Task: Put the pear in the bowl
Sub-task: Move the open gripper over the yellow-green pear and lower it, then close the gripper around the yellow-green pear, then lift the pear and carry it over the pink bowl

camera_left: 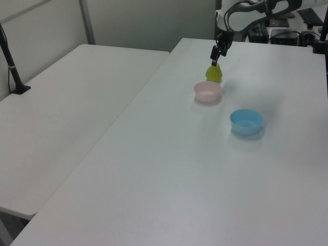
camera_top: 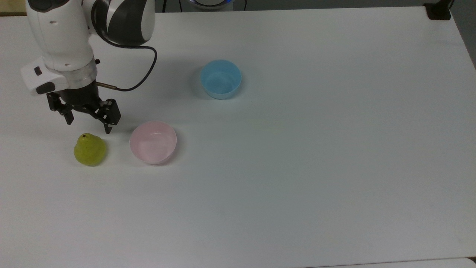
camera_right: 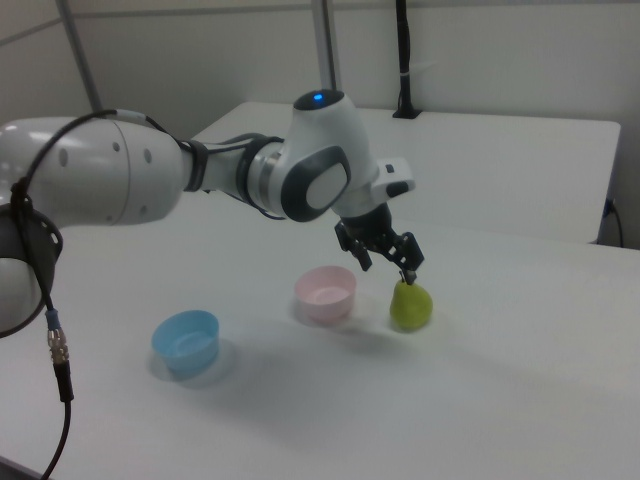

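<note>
**Q:** Jaws apart or closed, and on what?

**A:** Spread apart, with nothing between them. The gripper (camera_top: 88,126) hangs just above the pear (camera_top: 90,149) without touching it; in the right view only one fingertip sits right over the stem end.

**Q:** Where does the pear stand?

**A:** Upright on the table (camera_top: 297,167), narrow end up, just to the top view's left of the pink bowl (camera_top: 153,142) and apart from it. A blue bowl (camera_top: 221,79) sits well away, toward the top view's upper right.

**Q:** How would you expect it to handle?

**A:** Light, I'd judge, and fairly stiff. Its skin looks smooth with a slight shine, so it may be slippery. The shape matters more: it tapers upward, so fingers closing on the neck could squeeze it downward and out.

**Q:** Where should the fingers take it, then?

**A:** Around the wide belly, low enough that the pads meet the fullest part from opposite sides. The bowl stands close on one side, so the finger there needs room. A moderate squeeze should do.
</note>
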